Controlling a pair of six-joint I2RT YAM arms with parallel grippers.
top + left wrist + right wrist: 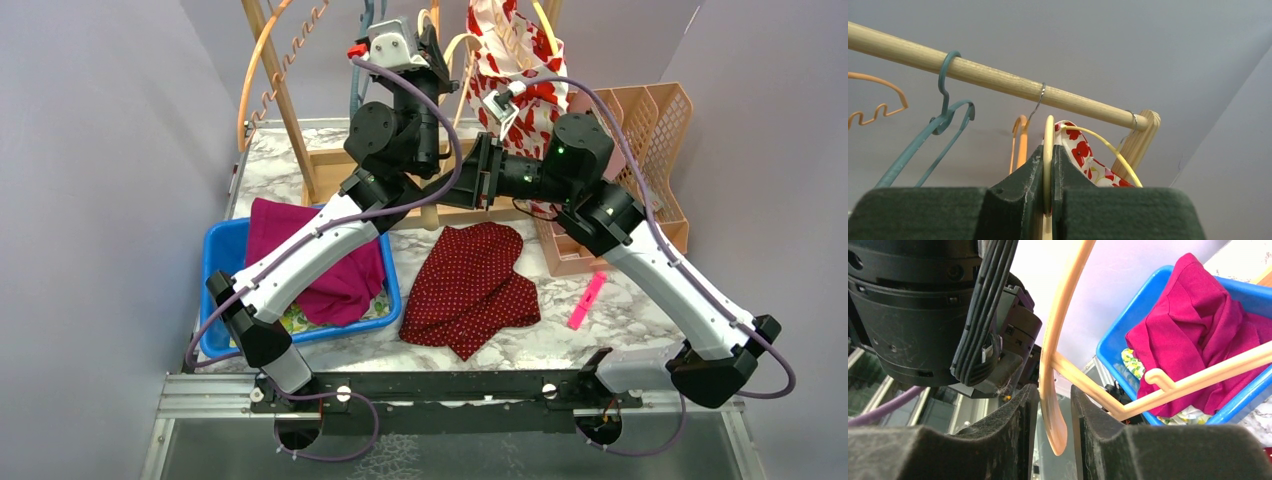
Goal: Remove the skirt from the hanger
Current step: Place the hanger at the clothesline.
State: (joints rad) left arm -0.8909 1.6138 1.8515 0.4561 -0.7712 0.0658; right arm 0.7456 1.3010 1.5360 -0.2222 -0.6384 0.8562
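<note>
Marble table (620, 320), rack (290, 110) at far edge: skirt (515, 60) already off the hanger.
Left gripper (1049, 160) clamps hanger (1048, 132); right gripper (1054, 391) straddles hanger tip (1055, 435), grip unclear.

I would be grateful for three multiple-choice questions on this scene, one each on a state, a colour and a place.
1. The left gripper is: A wide open; B shut on the pale yellow hanger; C shut on nothing.
2. The top garment in the blue bin is: A magenta; B green; C white.
3. The dark red dotted garment lies: A in the bin; B on the table; C in the left gripper.
Answers: 1 B, its fingers pinch the hanger in the left wrist view. 2 A, magenta cloth fills the bin. 3 B, it lies spread on the marble beside the bin.
</note>
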